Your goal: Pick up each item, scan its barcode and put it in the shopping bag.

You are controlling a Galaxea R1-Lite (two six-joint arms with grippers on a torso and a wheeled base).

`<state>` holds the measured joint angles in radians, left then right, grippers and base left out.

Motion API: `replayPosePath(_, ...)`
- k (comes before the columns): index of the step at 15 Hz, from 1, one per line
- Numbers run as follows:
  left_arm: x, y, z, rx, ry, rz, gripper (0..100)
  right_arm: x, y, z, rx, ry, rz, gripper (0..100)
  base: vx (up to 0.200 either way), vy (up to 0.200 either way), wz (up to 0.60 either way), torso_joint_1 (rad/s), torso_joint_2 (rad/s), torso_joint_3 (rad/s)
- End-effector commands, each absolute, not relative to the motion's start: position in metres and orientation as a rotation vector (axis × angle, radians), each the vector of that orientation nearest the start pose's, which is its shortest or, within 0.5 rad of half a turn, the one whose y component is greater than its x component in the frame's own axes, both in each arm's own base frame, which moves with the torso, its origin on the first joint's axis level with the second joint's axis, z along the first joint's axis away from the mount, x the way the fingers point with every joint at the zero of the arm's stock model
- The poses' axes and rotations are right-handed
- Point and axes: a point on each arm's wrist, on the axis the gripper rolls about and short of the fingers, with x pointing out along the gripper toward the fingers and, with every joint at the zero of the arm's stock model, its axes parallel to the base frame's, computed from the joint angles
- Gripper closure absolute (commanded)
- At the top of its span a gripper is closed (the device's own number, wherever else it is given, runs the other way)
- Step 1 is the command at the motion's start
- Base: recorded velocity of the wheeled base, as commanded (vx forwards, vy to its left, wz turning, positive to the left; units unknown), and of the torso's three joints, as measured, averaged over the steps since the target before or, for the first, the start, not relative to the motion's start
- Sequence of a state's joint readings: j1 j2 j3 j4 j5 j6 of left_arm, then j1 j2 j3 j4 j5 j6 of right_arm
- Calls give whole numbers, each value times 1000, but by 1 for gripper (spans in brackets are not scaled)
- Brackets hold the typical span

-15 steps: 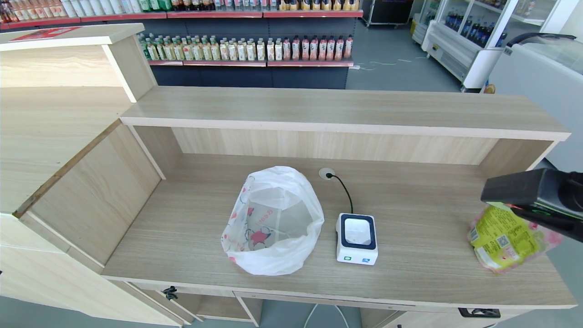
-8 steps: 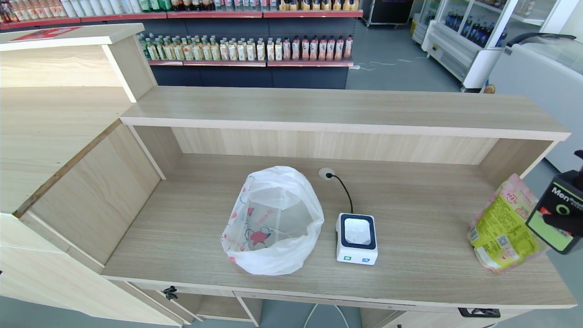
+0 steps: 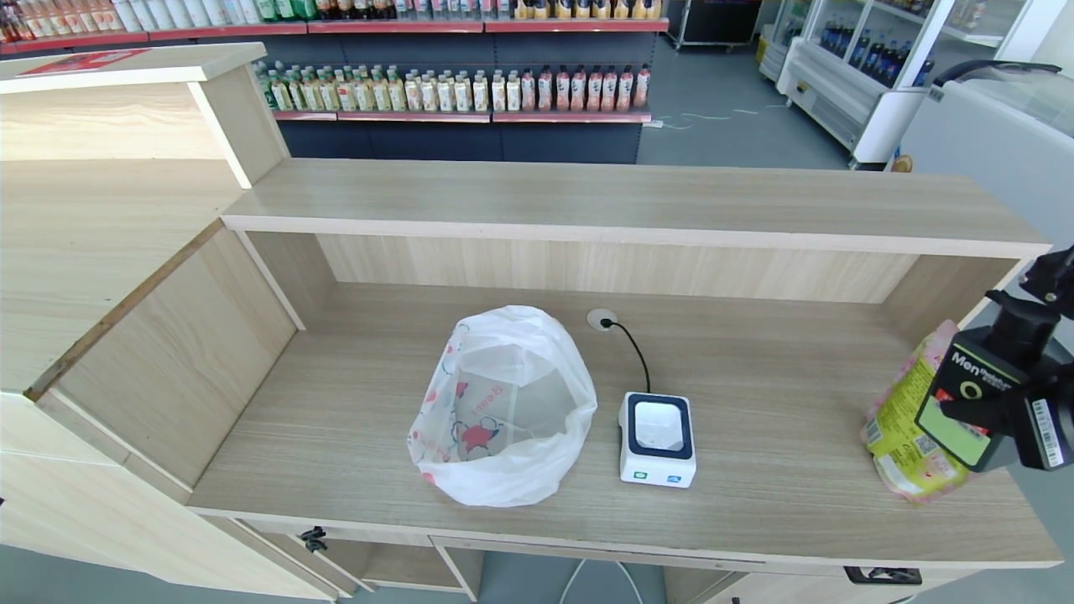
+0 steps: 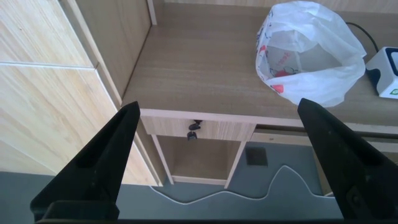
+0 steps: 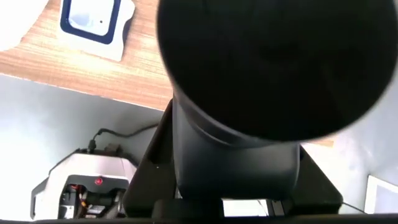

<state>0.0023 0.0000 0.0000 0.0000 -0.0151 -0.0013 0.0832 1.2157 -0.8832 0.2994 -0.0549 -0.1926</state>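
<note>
A white plastic shopping bag [image 3: 503,411] [image 4: 311,53] stands open at the counter's middle. Just right of it sits the white barcode scanner [image 3: 657,436] [image 4: 387,74] [image 5: 93,22], window up. At the counter's right end lies a yellow-green and pink snack pouch [image 3: 902,419]. In front of the pouch a black bottle [image 3: 977,403] [image 5: 273,68] with a green label hangs above the counter, and my right gripper [image 3: 1024,323] is shut on its middle. My left gripper [image 4: 217,106] is open and holds nothing, low beyond the counter's front left edge.
The wooden counter [image 3: 336,419] has a raised ledge [image 3: 621,201] along the back and a side wall on the left. The scanner's black cable [image 3: 633,348] runs to a hole behind it. A drawer with a key [image 4: 194,127] sits under the front edge.
The black bottle in my right gripper turned from lying sideways above the pouch to standing on end with its label facing me. Bag, scanner and pouch stayed put.
</note>
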Motion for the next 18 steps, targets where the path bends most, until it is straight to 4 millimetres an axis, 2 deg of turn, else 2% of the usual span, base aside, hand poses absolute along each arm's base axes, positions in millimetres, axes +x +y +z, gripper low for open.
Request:
replayPosePath(1, -23, 0, 75, -2, 0, -12, 0, 175, 18, 230, -235, 651, 114, 100, 0, 0, 0, 0, 0, 0)
replayPosePath(5, -23, 0, 75, -2, 0, -12, 0, 179, 28, 222, -223, 690, 246, 100, 0, 0, 600, 0, 4, 1)
replayPosePath(9, -23, 0, 75, -2, 0, -12, 0, 201, 36, 212, -46, 686, 536, 100, 0, 0, 0, 0, 0, 0)
replayPosePath(12, -23, 0, 75, -2, 0, -12, 0, 224, 18, 203, 138, 642, 769, 100, 0, 0, 0, 0, 0, 0)
replayPosePath(15, -23, 0, 75, -2, 0, -12, 0, 246, -3, 183, 265, 657, 864, 100, 0, 0, 0, 0, 0, 0)
replayPosePath(18, -23, 0, 75, -2, 0, -11, 0, 264, -17, 166, 300, 668, 883, 100, 0, 0, 0, 0, 0, 0)
